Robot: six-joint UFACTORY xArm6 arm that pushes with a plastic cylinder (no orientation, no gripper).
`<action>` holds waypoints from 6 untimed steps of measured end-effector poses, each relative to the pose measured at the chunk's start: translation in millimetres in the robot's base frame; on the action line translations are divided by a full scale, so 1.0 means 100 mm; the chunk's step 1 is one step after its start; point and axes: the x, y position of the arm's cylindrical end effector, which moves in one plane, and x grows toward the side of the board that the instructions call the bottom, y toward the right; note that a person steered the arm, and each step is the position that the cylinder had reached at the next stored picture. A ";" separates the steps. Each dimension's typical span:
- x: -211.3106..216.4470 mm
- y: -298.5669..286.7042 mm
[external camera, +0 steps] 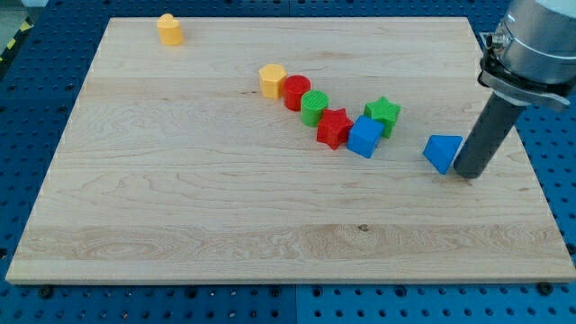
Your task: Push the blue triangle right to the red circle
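Note:
The blue triangle [442, 151] lies on the wooden board at the view's right. My tip [468, 173] stands right against its right side, touching or nearly so. The red circle [297, 92] sits near the board's middle top, far to the left of the triangle, in a diagonal row of blocks.
The row runs from upper left to lower right: yellow hexagon [272, 79], red circle, green circle [315, 107], red star [334, 128], blue cube [364, 137], green star [383, 113]. A yellow block [169, 29] sits at the top left. The board's right edge [526, 153] is near my tip.

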 end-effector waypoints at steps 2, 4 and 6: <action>0.22 -0.21; -0.69 -0.30; -0.96 -0.27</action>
